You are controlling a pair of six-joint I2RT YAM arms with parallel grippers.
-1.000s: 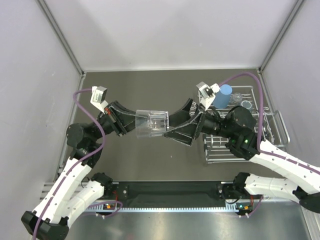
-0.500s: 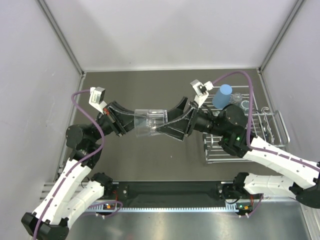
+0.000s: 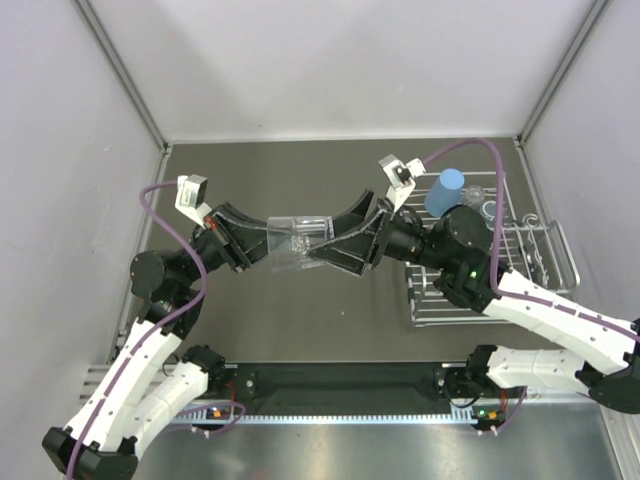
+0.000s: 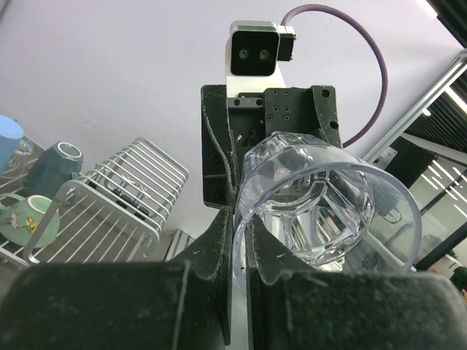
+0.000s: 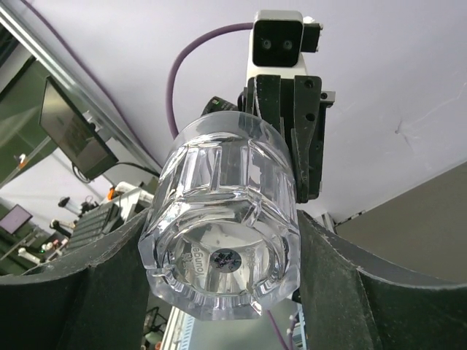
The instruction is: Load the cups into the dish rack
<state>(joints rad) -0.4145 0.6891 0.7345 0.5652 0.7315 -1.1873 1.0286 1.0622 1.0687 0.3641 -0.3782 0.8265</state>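
Right wrist: blurred lettering on tumbler (image 5: 222, 219)

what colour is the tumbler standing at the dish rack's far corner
Blue. The blue tumbler shows best in the top external view.

We list bright, even, diffuse light from above, faint soft shadows on the dark table (image 3: 300, 320), glints on the facets of the clear tumbler (image 5: 222, 240), a sharp overhead view, and blurred, wide-angle-bent backgrounds in both wrist views.
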